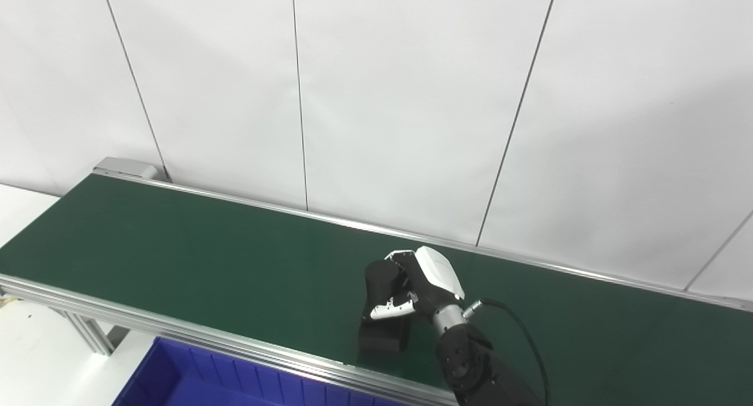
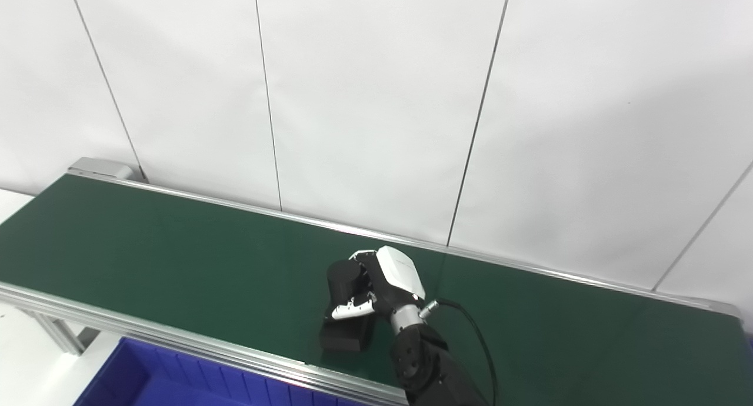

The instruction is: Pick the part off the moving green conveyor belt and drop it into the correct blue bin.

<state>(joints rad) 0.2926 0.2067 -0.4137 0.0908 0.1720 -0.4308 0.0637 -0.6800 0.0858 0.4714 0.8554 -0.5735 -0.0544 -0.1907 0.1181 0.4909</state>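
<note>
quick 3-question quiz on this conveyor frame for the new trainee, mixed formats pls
1. True or false: the right hand has its fingers wrapped around the black part on the green conveyor belt.
2. Multiple choice: where does the blue bin show? A) behind the belt at the wall B) below the belt's near rail, lower left C) on the belt
3. Fill in: the robot's ___ hand is not in view.

Key: 1 true. 2 B. 3 left.
</note>
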